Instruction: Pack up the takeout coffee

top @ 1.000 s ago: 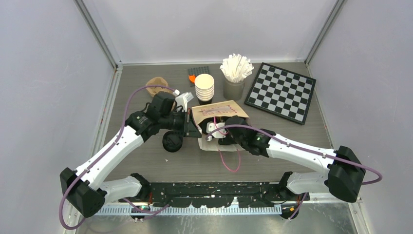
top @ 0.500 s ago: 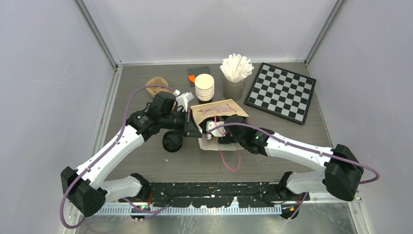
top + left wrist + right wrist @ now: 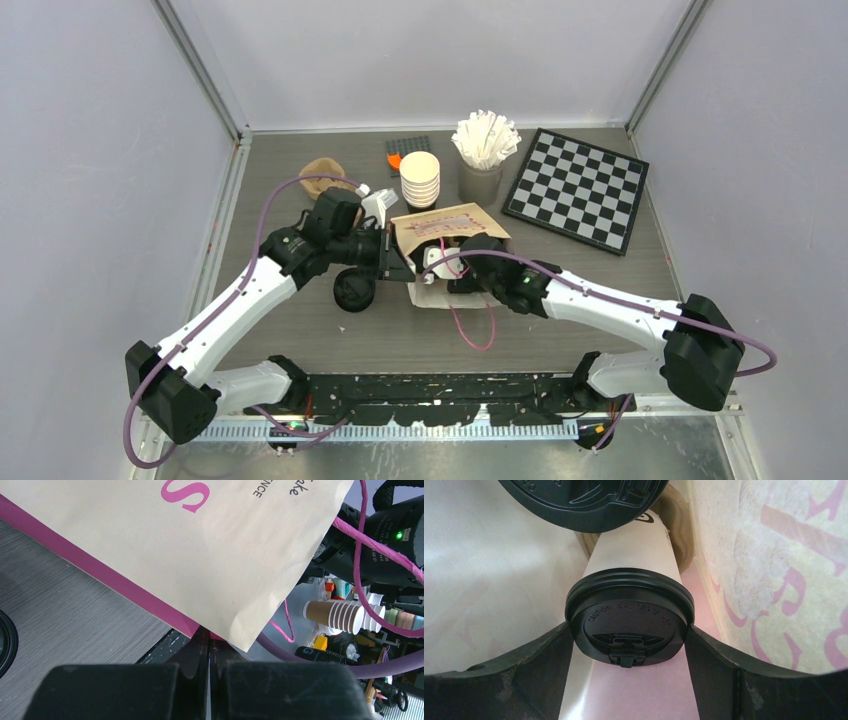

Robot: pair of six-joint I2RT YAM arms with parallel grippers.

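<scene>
A tan paper bag (image 3: 452, 222) with pink print lies on its side mid-table, its mouth toward the arms. My left gripper (image 3: 398, 262) is shut on the bag's upper left corner, its jaws pressed together (image 3: 209, 641). My right gripper (image 3: 458, 272) reaches into the bag's mouth. In the right wrist view, a takeout coffee (image 3: 629, 625), a cream cup with a black lid, lies on its side inside the bag. The right gripper (image 3: 629, 632) holds it, both fingers against the lid's rim. A second black-lidded cup (image 3: 584, 500) sits just above it in the bag.
A loose black lid (image 3: 354, 290) lies left of the bag. Behind the bag stand a stack of lidless cream cups (image 3: 420, 180) and a grey holder of white sticks (image 3: 484, 150). A checkerboard (image 3: 576, 188) is at the back right. The bag's pink cord (image 3: 470, 335) trails forward.
My right arm has edged slightly left, deeper into the bag's mouth. The left arm and the bag have stayed put.
</scene>
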